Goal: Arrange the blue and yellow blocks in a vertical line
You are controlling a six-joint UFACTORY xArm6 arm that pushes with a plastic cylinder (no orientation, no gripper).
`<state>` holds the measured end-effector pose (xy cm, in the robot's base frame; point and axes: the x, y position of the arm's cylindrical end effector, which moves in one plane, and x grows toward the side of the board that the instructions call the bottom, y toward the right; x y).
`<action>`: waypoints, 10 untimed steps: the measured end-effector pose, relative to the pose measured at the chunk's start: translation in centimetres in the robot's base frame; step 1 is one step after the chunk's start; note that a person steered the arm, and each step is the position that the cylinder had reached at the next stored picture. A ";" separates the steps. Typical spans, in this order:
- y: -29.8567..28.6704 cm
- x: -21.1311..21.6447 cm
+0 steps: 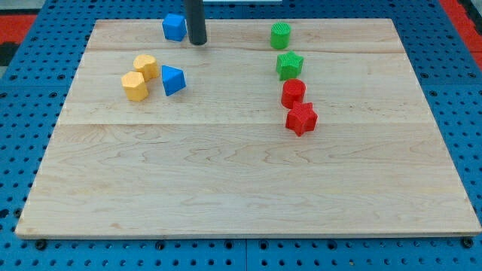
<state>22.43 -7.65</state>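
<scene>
My tip [198, 43], bare rod tool with nothing to open or hold, sits just right of blue cube [174, 27] near table [226, 188] top edge. Blue wedge [172, 80] and two yellow blocks [146, 66] [135, 86] cluster lower left. Risk: leftward push slides cube off edge, or cube pivots around tip. Green and red blocks well apart.

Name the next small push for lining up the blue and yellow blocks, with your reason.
Probably nudge the blue cube toward the view's bottom. My tip sits just right of it at the top edge, while the blue wedge and two yellow blocks cluster lower.
</scene>
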 end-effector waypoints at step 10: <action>-5.0 1.5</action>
<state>23.96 -12.63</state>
